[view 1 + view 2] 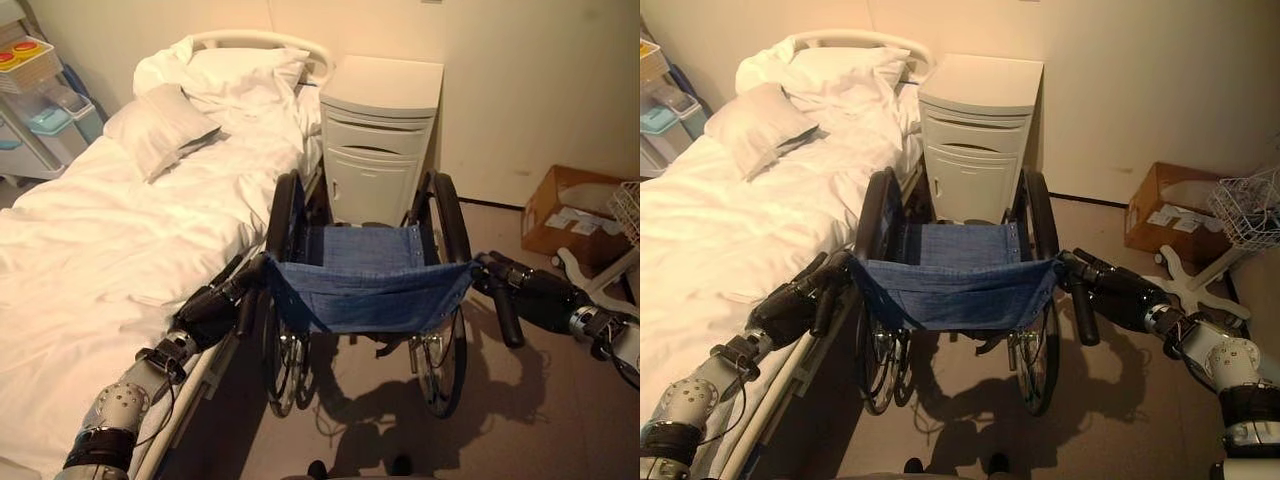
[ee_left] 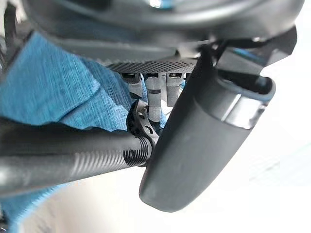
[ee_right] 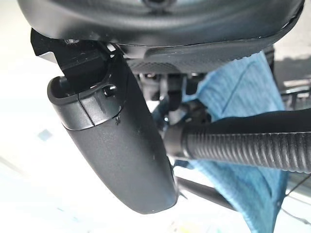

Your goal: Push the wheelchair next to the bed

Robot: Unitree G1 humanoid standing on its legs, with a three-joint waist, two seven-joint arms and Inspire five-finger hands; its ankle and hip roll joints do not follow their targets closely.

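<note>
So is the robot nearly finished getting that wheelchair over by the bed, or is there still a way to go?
Nearly there, it seems. The wheelchair already stands close alongside the bed, its front almost at the bedside cabinet. The left robot hand and right robot hand are each at a push handle, thumbs beside the grips. What is left looks small: perhaps a last nudge closer, then letting go.
</note>
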